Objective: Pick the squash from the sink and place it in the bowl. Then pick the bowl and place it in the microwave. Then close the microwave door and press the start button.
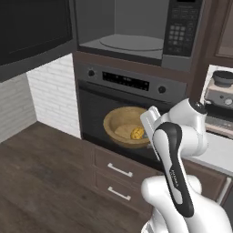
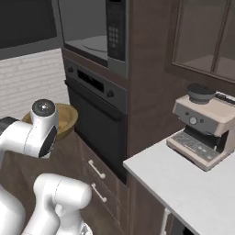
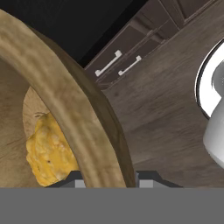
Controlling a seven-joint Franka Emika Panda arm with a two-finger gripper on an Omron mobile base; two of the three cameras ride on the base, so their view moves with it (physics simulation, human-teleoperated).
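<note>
Gripper [image 3: 107, 181] clenched on the rim of the bowl [image 1: 119, 119]; rim passes between the two finger tips at the bottom of the hand view; bowl held off the floor, in front of the oven [image 1: 113, 109] door, tilted toward the left base camera.

Squash [image 1: 136, 133] lies inside the bowl, just beside the gripper, on the bowl's inner floor; count: one squash, one bowl.

Microwave [image 1: 136, 32] above and beyond the gripper; door swung open at upper left of the left base view, cavity exposed, turntable [image 1: 131, 42] bare; keypad [image 1: 179, 32] on the cavity's right side; key markings too small to read.

Open room: the gap between bowl and microwave cavity is unobstructed; wood floor [image 1: 41, 182] open below and to the gripper's left; oven face close behind the bowl; two drawers [image 1: 119, 170] with metal pulls below the gripper.

Right of the gripper: white surface [image 2: 193, 183] carrying one coffee machine [image 2: 204, 124], well apart.

Small writing on the arm, unreadable; oven display illegible.
</note>
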